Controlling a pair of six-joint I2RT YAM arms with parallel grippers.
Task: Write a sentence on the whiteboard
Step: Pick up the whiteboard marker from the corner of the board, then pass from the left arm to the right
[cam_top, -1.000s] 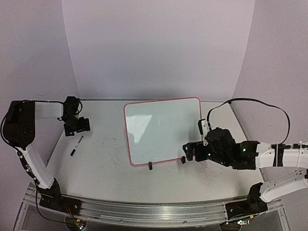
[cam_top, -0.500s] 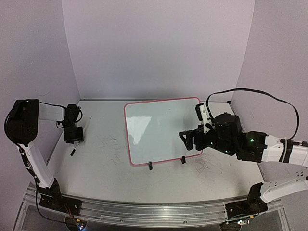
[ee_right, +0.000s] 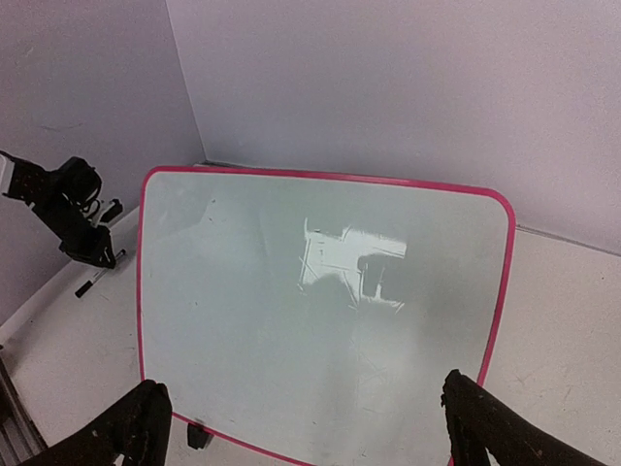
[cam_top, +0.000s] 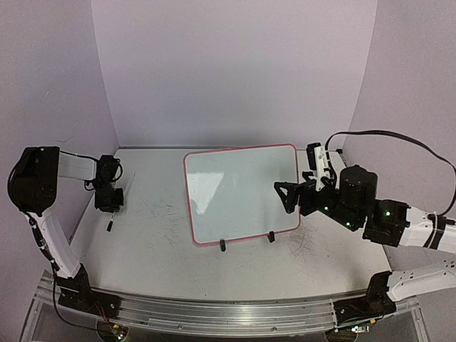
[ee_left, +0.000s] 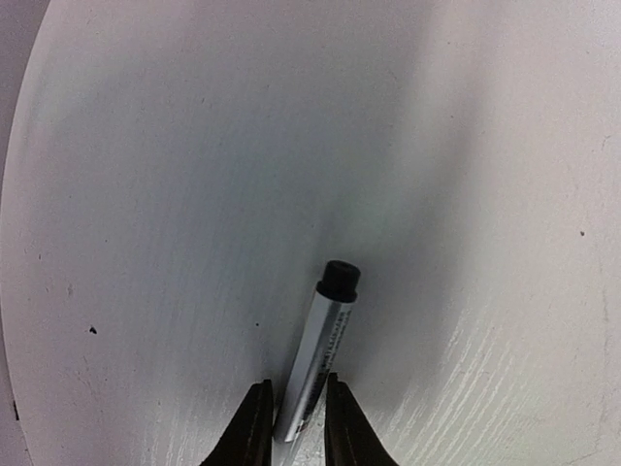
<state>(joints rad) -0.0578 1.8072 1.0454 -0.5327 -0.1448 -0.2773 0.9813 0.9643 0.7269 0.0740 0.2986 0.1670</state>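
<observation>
A white worktop [cam_top: 157, 242], scuffed and scratched with grey marks, fills the floor of a booth with plain pale lilac walls [cam_top: 228, 71] that curve around its back and sides. A metal rail [cam_top: 214, 313] runs along the near edge and carries both arm bases.

The whiteboard [cam_top: 239, 192], with its pink-red rim and rounded corners, sits at the middle of the worktop towards the back. Its two black clip feet [cam_top: 222, 246] stand at its near edge. Its face is blank apart from a bright glare patch [ee_right: 354, 262].

At the far left a marker [ee_left: 325, 349] with a silvery barrel and a black end lies on the worktop, well apart from the board. The left arm [cam_top: 71, 167] reaches down to it, and the left jaws are closed in on the barrel, one finger on each side.

The right arm [cam_top: 370, 214] hangs over the board's right edge, a black cable [cam_top: 385, 133] looping above it. The right jaws are spread wide and hold nothing.
</observation>
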